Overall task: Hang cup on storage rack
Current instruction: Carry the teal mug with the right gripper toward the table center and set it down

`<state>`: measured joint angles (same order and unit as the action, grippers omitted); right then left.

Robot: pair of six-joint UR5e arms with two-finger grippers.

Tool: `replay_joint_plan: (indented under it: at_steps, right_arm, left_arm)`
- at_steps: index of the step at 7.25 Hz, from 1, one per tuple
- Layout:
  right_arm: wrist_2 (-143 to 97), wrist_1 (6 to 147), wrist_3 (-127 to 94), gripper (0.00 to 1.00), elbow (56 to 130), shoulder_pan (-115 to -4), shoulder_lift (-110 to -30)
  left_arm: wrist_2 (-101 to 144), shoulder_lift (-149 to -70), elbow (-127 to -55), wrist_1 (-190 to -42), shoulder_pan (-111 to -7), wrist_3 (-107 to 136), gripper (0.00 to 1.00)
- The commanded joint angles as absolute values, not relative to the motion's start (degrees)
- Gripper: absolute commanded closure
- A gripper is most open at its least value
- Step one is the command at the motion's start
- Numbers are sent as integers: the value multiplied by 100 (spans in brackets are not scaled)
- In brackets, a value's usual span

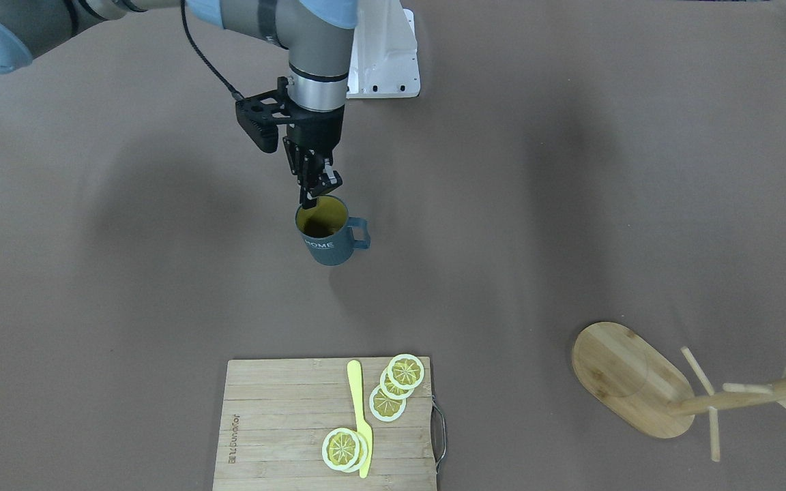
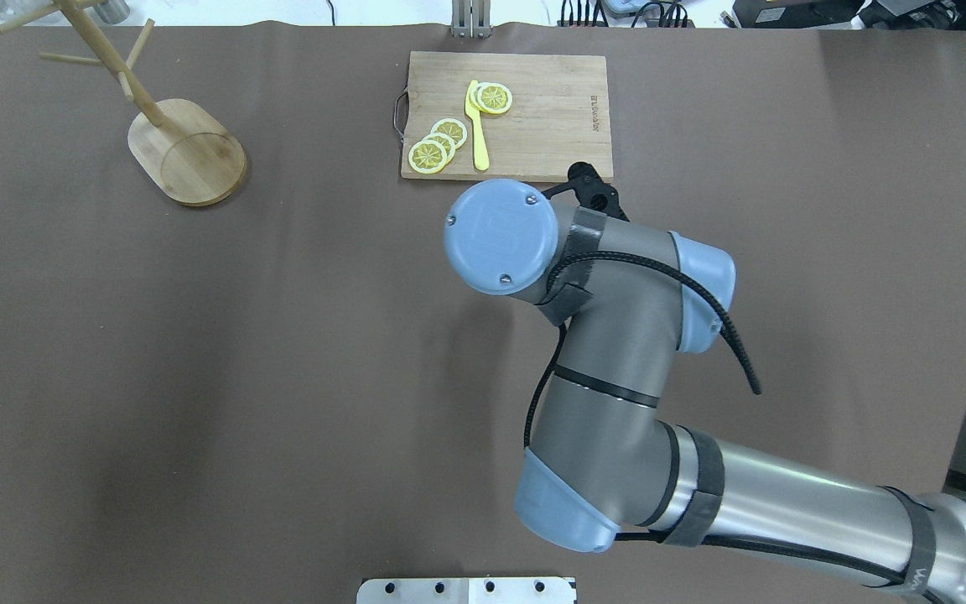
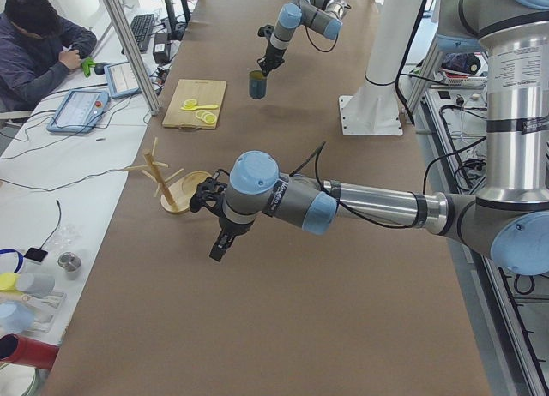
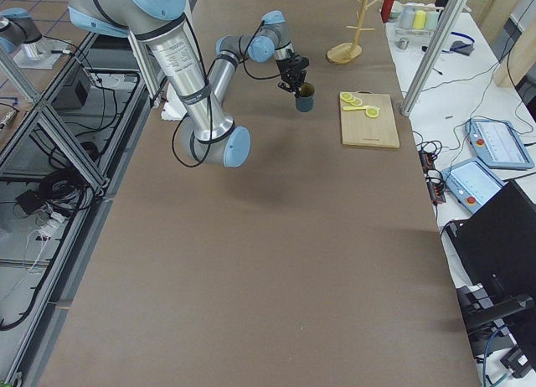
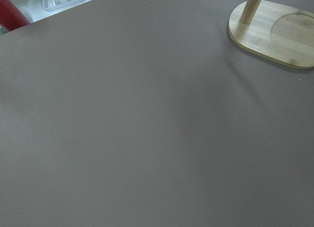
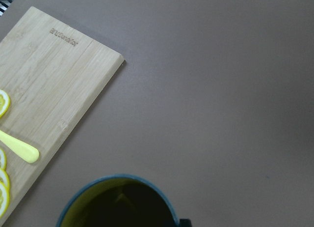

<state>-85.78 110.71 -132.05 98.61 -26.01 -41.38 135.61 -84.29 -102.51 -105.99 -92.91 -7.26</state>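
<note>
Open table [image 1: 502, 204] separates cup [image 1: 328, 239] and storage rack [image 1: 632, 382]; the cutting board [image 1: 284, 423] lies to one side.
</note>
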Motion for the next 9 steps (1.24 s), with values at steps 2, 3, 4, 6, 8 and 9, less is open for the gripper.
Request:
replay_joint_plan:
  at_steps: [2,3,4,6,8,9]
  right_arm:
    - [-8595,11311,-14262,100,8135,-2356,-2825]
    - [-8613,11312,-14404,100,7930,-2295,-2734]
    - [-8692,11329,-14405,100,7893,-2277,-2751]
    - [-8814,11329,-14353,100,7787,-2259,-2769]
    - [-8886,11564,-14248,100,7848,-2259,-2760]
    - [-8912,11566,-14030,90,7849,-2259,-2751]
  left_arm:
    - [13562,-8429,-10143,-10652,-9290,-738,1]
    - [13562,-8429,-10029,-10852,-9290,-721,1]
    - [13562,-8429,-9950,-10950,-9290,-721,1]
    - [13562,-8429,-9958,-10960,-9290,-721,1]
    - [13562,-8429,-9958,-10960,-9290,-721,1]
    - [13562,-8429,-9967,-10960,-9290,-721,1]
